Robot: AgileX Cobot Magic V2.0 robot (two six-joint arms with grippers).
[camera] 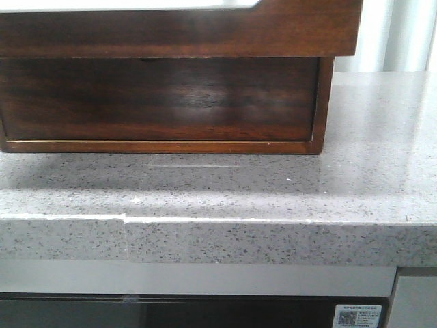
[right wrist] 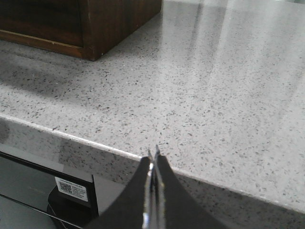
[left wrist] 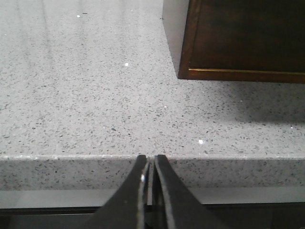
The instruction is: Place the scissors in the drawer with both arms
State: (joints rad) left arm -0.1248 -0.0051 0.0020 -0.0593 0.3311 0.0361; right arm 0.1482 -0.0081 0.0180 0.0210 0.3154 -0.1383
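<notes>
- I see the drawer (camera: 177, 27) pulled out at the top of the wooden cabinet (camera: 160, 99) on the speckled worktop (camera: 273, 198).
- The scissors aren't in any view.
- Left claw (left wrist: 148, 167) and right claw (right wrist: 153, 160): pressed together, holding nothing, at the worktop's front edge.

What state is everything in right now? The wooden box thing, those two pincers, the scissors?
Drawer: pulled out over the cabinet base.
Cabinet: standing on the counter.
Left end effector: shut, empty, at the counter edge.
Right end effector: shut, empty, at the counter edge.
Scissors: not in view.
</notes>
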